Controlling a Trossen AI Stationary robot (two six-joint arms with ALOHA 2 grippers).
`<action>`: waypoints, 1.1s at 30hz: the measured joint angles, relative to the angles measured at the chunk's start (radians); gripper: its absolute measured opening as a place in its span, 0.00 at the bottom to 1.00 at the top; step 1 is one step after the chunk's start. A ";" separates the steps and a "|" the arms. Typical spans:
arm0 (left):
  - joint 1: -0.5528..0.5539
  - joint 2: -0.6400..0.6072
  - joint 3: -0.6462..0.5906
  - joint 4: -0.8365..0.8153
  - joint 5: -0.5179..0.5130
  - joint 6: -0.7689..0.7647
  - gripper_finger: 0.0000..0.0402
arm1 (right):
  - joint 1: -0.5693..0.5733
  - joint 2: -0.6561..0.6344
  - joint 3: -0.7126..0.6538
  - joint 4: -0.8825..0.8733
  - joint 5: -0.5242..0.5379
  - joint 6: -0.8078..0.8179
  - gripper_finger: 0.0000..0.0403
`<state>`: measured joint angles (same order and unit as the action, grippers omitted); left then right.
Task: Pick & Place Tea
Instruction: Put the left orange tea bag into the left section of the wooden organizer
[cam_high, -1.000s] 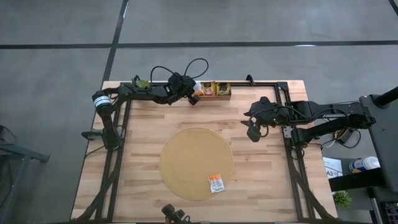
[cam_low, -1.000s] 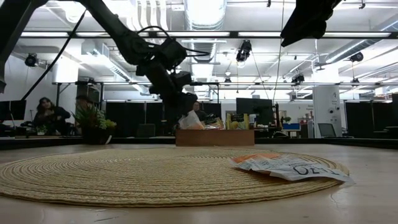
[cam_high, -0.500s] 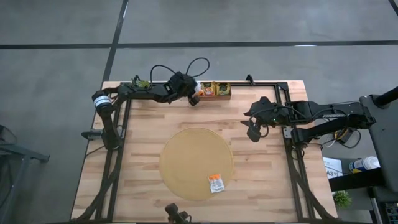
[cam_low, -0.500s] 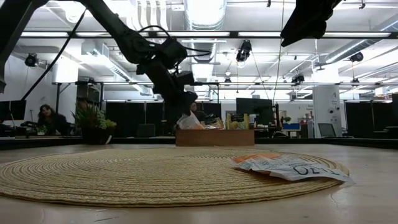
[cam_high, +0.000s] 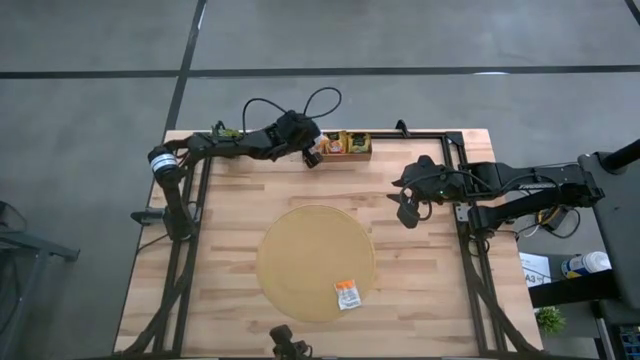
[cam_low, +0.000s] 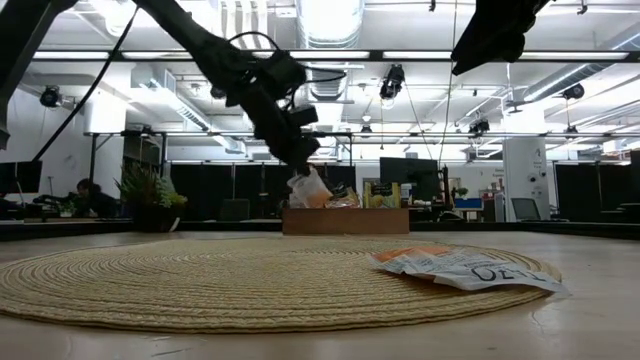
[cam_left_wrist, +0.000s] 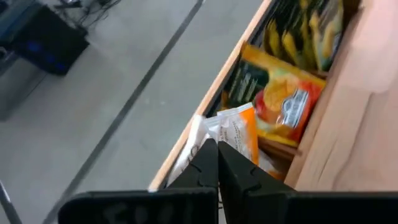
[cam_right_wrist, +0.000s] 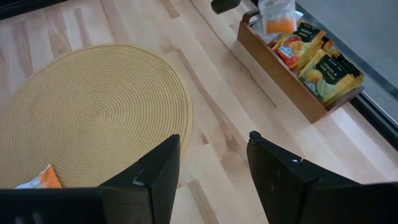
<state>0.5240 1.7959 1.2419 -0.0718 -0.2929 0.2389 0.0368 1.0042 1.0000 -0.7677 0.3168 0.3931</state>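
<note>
My left gripper (cam_low: 308, 183) has just clenched on a white-and-orange sachet (cam_low: 312, 192) and lifted it above the tray (cam_high: 345, 153) at twelve o'clock, so the carry to the mat (cam_high: 316, 262) can begin; my right gripper (cam_high: 409, 208) waits, spread, at three o'clock.

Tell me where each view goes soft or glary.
Low view: ceiling lights blow out, the near mat blurs, and the arms read as silhouettes. Left wrist view: the sachet in the shut left gripper is soft. High view: even light. Right wrist view: the right gripper is sharp.
</note>
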 joint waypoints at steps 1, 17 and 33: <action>0.000 -0.001 0.020 -0.023 0.010 0.017 0.00 | 0.000 0.000 0.000 0.000 0.000 0.000 0.45; 0.031 0.000 0.182 -0.296 0.083 0.207 0.00 | 0.000 0.000 0.000 0.000 0.000 0.000 0.45; 0.031 0.012 0.177 -0.309 0.123 0.343 0.00 | 0.000 0.000 0.000 0.000 0.000 0.000 0.45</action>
<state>0.5549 1.8075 1.4185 -0.3807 -0.1699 0.5817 0.0368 1.0042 1.0000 -0.7677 0.3168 0.3931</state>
